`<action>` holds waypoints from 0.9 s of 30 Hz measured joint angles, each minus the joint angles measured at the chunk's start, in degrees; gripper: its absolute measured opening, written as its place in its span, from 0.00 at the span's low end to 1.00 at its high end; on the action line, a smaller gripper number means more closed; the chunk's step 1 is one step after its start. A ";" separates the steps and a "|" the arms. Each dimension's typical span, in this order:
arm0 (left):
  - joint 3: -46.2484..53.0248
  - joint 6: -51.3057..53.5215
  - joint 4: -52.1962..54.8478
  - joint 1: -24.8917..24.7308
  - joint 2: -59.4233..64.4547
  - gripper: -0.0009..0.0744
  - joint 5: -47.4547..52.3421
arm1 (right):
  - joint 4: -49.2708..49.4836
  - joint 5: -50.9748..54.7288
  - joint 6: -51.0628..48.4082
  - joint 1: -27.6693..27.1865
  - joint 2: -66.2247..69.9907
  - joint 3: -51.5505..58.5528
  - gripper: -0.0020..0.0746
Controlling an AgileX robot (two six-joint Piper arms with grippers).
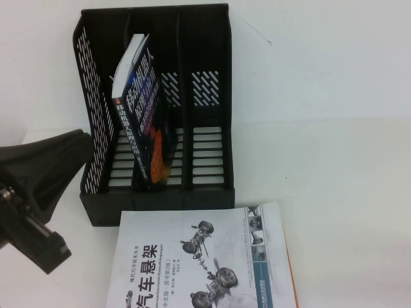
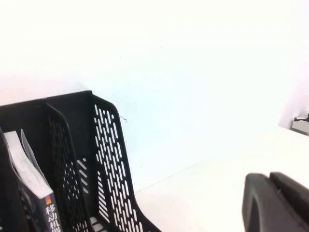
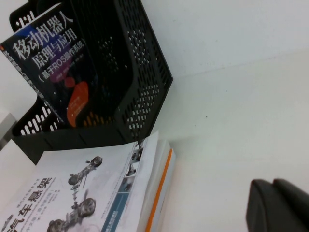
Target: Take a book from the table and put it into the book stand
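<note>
Left arm sits high at the table's [image 1: 347,160] left edge, beside the book stand [image 1: 215,77]. Left gripper [image 2: 277,200] shows only as a dark finger edge in its wrist view; it is shut, empty. Right gripper [image 3: 280,205] likewise shows just a black corner, off to the stand's right side; it is shut, empty. The book [image 1: 144,119] stands tilted in the stand, leaning leftward. A white-covered book [image 1: 205,260] lies flat, touching the stand's front, cut off at the frame edge.
</note>
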 joint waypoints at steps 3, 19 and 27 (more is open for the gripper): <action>0.00 0.25 -0.10 0.00 0.00 0.01 0.00 | 0.00 -0.09 -0.25 0.00 0.00 0.00 0.03; 4.33 0.63 -1.25 1.52 -20.81 0.01 -22.01 | 0.00 -0.23 -0.27 0.00 0.00 0.00 0.03; 15.88 1.90 -2.34 9.17 -36.73 0.01 -29.03 | 0.00 -0.35 -0.37 0.00 0.00 0.10 0.03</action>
